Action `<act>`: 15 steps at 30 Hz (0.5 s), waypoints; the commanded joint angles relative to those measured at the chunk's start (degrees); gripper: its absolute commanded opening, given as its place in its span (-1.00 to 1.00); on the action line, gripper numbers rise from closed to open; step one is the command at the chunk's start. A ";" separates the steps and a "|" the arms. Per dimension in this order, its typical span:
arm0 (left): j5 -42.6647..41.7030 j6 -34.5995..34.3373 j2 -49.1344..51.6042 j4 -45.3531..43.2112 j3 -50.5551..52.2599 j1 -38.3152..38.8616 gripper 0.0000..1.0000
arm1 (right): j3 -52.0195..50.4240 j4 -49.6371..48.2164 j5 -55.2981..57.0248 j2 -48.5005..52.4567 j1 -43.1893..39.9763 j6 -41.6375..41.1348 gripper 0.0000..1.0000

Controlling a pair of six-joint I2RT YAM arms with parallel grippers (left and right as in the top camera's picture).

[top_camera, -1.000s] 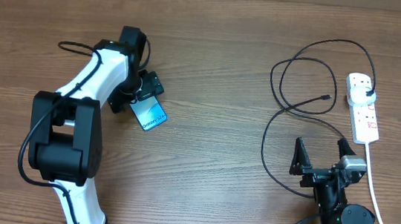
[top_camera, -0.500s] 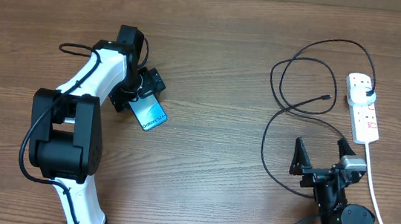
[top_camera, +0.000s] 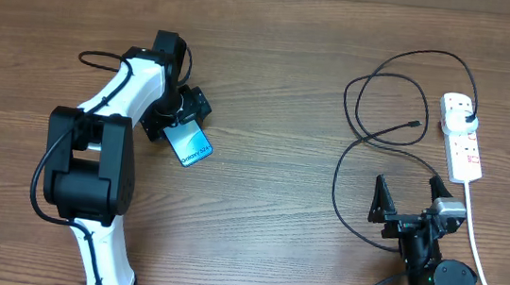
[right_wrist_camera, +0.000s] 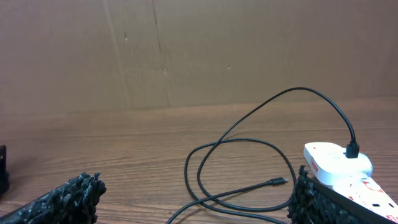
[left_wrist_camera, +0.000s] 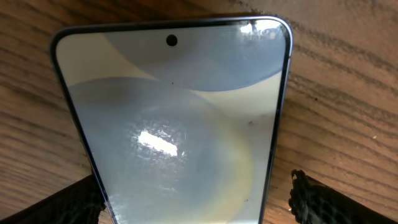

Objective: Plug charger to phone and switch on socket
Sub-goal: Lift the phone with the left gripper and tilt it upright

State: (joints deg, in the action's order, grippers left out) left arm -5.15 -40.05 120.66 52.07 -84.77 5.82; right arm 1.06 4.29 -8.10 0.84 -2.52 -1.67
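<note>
Overhead, the left gripper (top_camera: 180,116) hangs over the upper end of the phone (top_camera: 188,143), which lies flat, screen up, on the left half of the wooden table (top_camera: 282,69), well apart from everything else. The left wrist view shows its jaws spread wide with the phone (left_wrist_camera: 180,124) between them: one finger (left_wrist_camera: 62,205) sits just beside the phone's edge, the other (left_wrist_camera: 336,202) stands clear of it, and nothing is gripped. The lit screen carries small writing at its lower end, starting with "Galaxy". The right gripper (top_camera: 408,192) sits near the table's front edge on the right side, fingers fully apart and holding nothing. The socket (top_camera: 463,136) lies near the right edge, just beyond it. The charger (top_camera: 364,97) loops across the table to the socket's left, its black plug (top_camera: 467,115) seated in the socket's far end and its connector tip (top_camera: 416,123) lying loose on the wood. Red marks on the socket (right_wrist_camera: 339,165) cannot be read in either view
</note>
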 commanded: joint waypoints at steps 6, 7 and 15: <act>-0.33 5.60 6.32 3.06 2.05 1.09 0.72 | -0.61 -0.22 0.50 -0.68 0.04 0.22 1.00; -0.52 6.23 6.32 3.17 2.05 1.31 0.70 | -0.61 -0.22 0.50 -0.68 0.04 0.22 1.00; -3.32 16.68 6.32 3.19 0.70 5.16 0.66 | -0.61 -0.22 0.50 -0.68 0.04 0.22 1.00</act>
State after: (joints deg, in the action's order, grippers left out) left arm -2.70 -29.61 121.58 55.75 -85.69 8.05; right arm 1.06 4.32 -8.10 0.84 -2.52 -1.63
